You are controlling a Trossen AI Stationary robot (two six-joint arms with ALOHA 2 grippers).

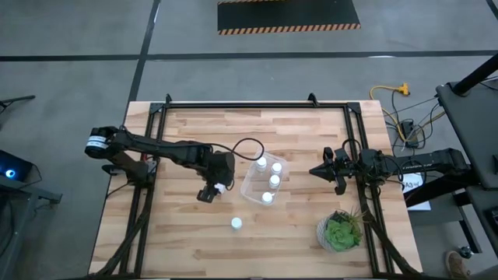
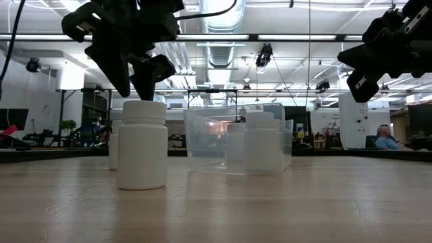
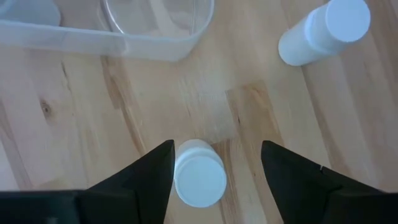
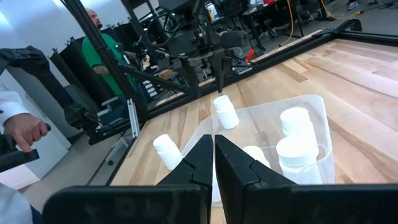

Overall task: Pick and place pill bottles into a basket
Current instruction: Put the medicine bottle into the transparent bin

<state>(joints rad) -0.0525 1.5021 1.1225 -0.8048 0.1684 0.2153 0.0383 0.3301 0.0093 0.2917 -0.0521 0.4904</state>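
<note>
A wooden table (image 1: 187,241) seen from above, with two dark robot arms reaching in from either side. Near the middle sits a clear plastic basket (image 1: 250,189) already holding four white pill bottles (image 1: 274,180), standing upright. A lone bottle (image 1: 236,224) stands well apart on the near side.

The left gripper (image 3: 214,163) hangs over the table just left of the basket, pointing down. Its two dark fingers (image 3: 152,171) are spread apart and straddle a sixth bottle (image 3: 199,179) from above. Both fingers are still clear above the cap, so nothing is gripped yet.

The bottles appear light, rigid and smooth-sided, likely easy to tip or let slip. The cylindrical body just below the round cap looks like the safest place to squeeze.

The right gripper (image 4: 214,163) waits raised at the table's right side, its fingers pressed together and empty. A small green potted plant (image 1: 341,232) sits near that corner
</note>
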